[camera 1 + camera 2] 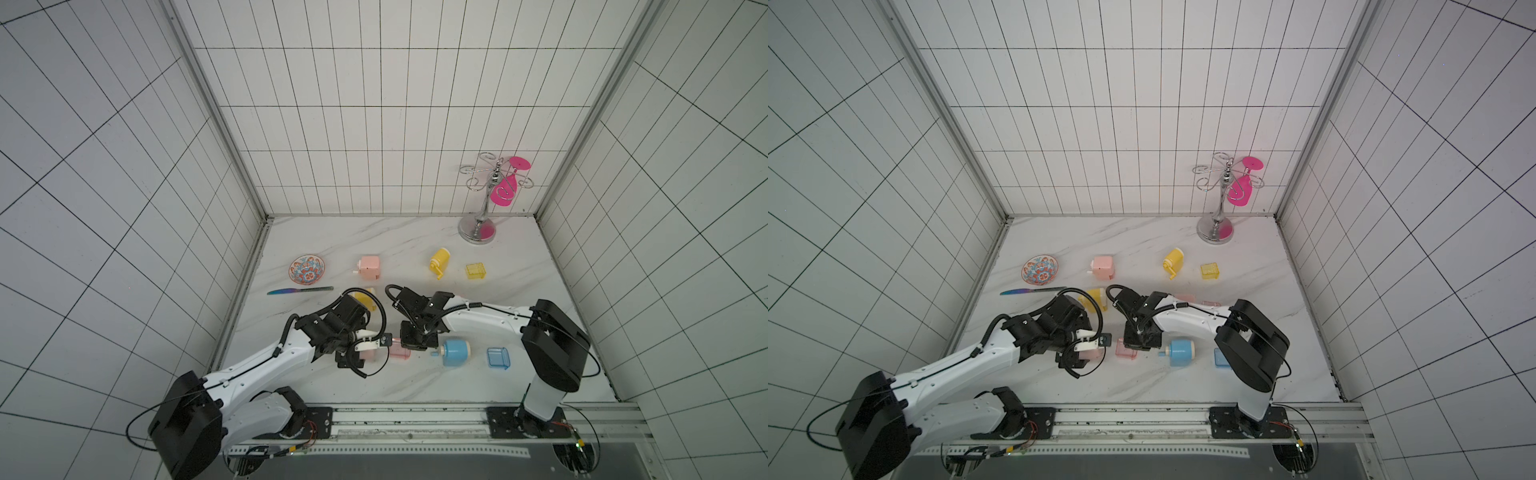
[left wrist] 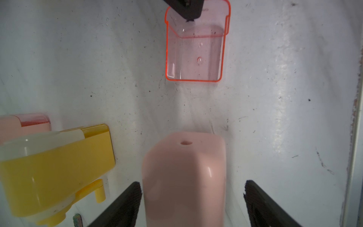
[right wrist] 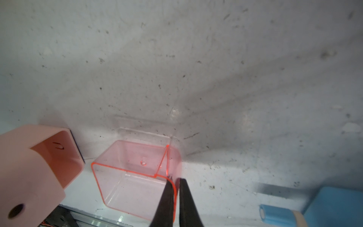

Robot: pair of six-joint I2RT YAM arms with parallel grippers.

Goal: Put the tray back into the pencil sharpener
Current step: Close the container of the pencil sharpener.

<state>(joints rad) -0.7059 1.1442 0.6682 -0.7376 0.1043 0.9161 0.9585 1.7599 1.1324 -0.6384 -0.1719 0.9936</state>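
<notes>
The clear pink tray (image 1: 400, 353) (image 1: 1125, 349) stands on the marble table with its open top up. In the right wrist view my right gripper (image 3: 176, 180) is shut on one wall of the tray (image 3: 133, 176), one finger inside and one outside. The pink pencil sharpener (image 2: 184, 176) (image 3: 29, 167) lies just left of the tray, its empty slot facing the tray. My left gripper (image 2: 193, 188) (image 1: 376, 340) straddles the sharpener, open, with a gap at one finger. In both top views the arms hide most of the sharpener.
A yellow sharpener (image 2: 49, 173) lies close beside the left gripper. A blue sharpener (image 1: 455, 352) and blue tray (image 1: 498, 358) sit right of the pink tray. Farther back are a second pink sharpener (image 1: 369, 267), a yellow sharpener (image 1: 439, 262), yellow tray (image 1: 476, 271), plate (image 1: 306, 271), knife (image 1: 299, 290) and glass rack (image 1: 482, 199).
</notes>
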